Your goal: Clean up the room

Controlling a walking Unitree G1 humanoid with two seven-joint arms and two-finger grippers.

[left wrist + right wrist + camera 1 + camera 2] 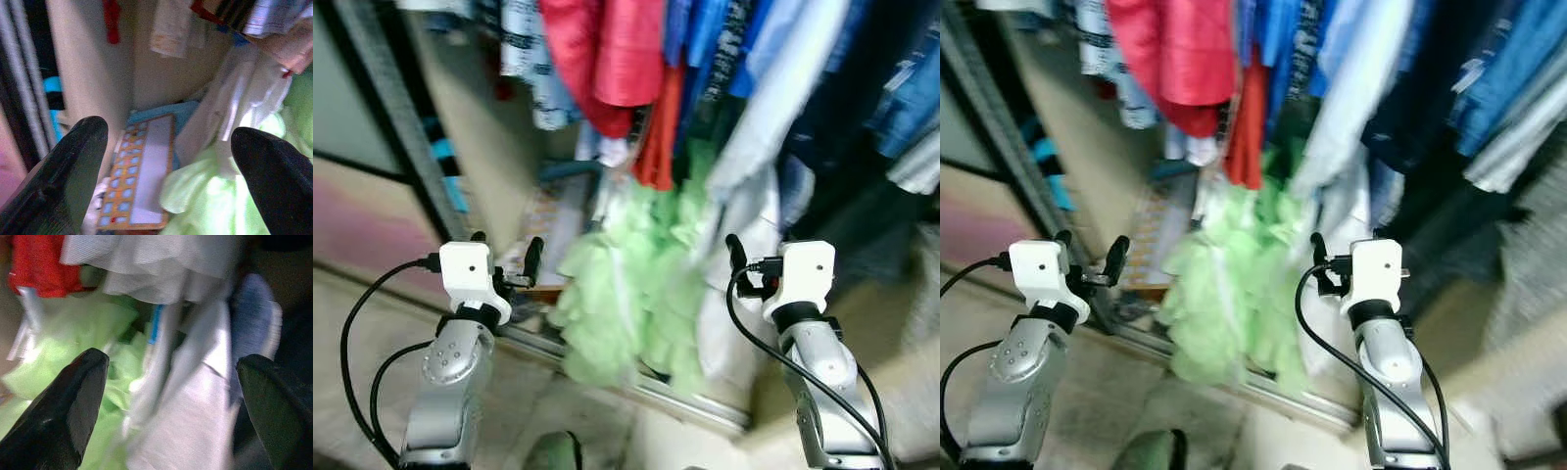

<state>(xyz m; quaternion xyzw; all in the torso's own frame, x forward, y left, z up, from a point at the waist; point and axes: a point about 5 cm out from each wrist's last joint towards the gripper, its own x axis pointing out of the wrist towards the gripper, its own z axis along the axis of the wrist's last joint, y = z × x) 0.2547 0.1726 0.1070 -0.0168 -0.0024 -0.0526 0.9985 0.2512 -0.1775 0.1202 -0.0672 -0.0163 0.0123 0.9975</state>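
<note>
The frilly pale-green fabric garment (626,294) hangs low in the open wardrobe, between your two raised grippers, under the red (607,59) and blue hanging clothes (724,49). Expect it to be light, soft and floppy; pinch a thick bunched fold. Your left gripper (161,166) and right gripper (171,401) are both spread wide, holding nothing.

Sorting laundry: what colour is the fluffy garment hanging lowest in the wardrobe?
Light green fluffy garment, clearest in the left eye view.

Blurred frames. A dark sliding-door frame (386,108) is seen far left, with the metal floor track (636,387) run along the wardrobe's near edge. An orange-bordered board with blue squares (134,178) is leaned low at the left, against the beige inner wall (484,147).
</note>
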